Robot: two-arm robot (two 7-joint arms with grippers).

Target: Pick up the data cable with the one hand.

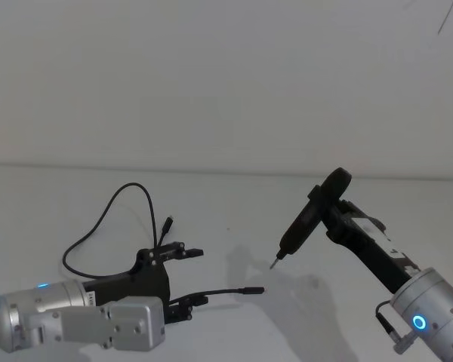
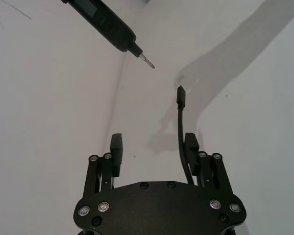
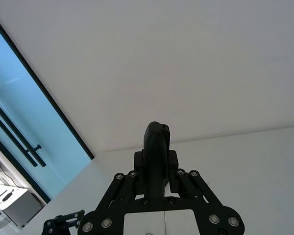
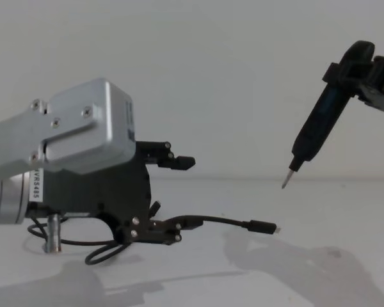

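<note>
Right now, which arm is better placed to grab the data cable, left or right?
The left. The left gripper is open at table level with the data cable lying along one finger, plug end sticking out past it. The right gripper is shut on a pen-shaped tool, raised off to the side.

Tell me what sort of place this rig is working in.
Probably a lab or office test bench: a bare white tabletop against a plain white wall, and a blue-tinted glass door with dark bar handles off to one side.

Head looks down, chest sideways (both share the table [image 1: 211,204]); wrists close.
</note>
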